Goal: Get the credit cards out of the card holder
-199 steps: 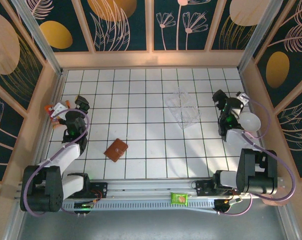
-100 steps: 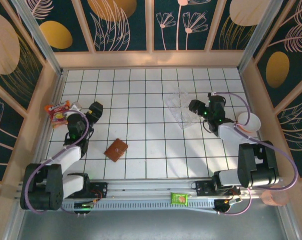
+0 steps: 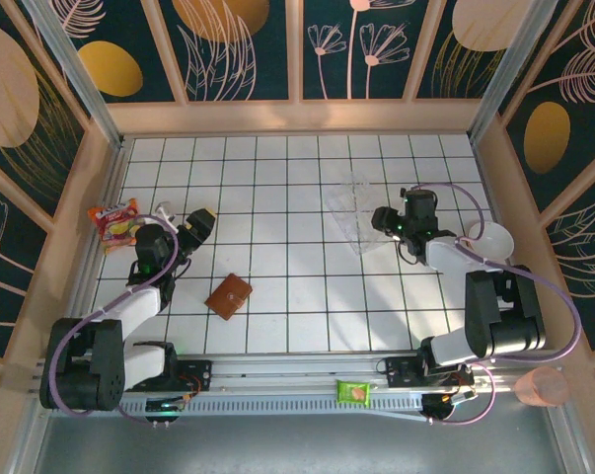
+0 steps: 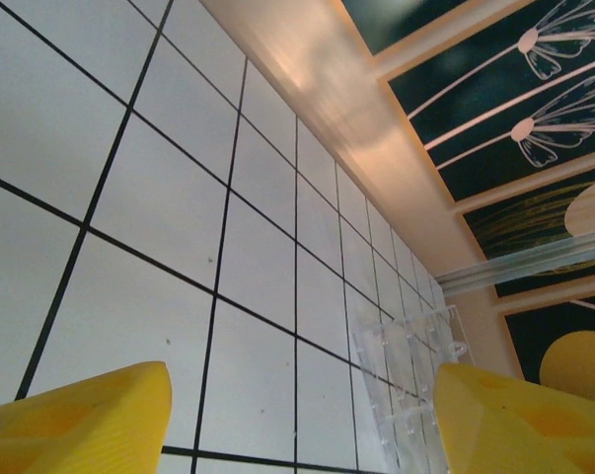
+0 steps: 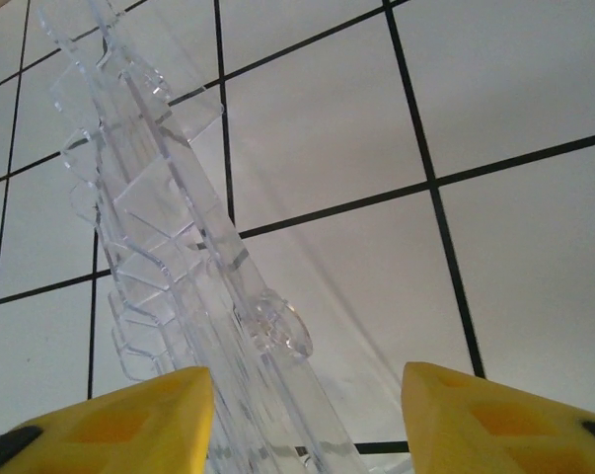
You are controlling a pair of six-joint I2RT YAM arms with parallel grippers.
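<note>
White grid table (image 3: 307, 296) w/ brown card holder (image 3: 228, 294) lying shut front-left, left gripper (image 3: 200, 222) & right gripper (image 3: 381, 219) both spread, empty: approach low, pin one edge, lift tab.

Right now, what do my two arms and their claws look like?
The left arm and right arm have white links, black joints and bulky black bases, each trailed by a looping pale purple cable. The left claw and right claw have chunky yellow wedge-shaped fingers.
</note>
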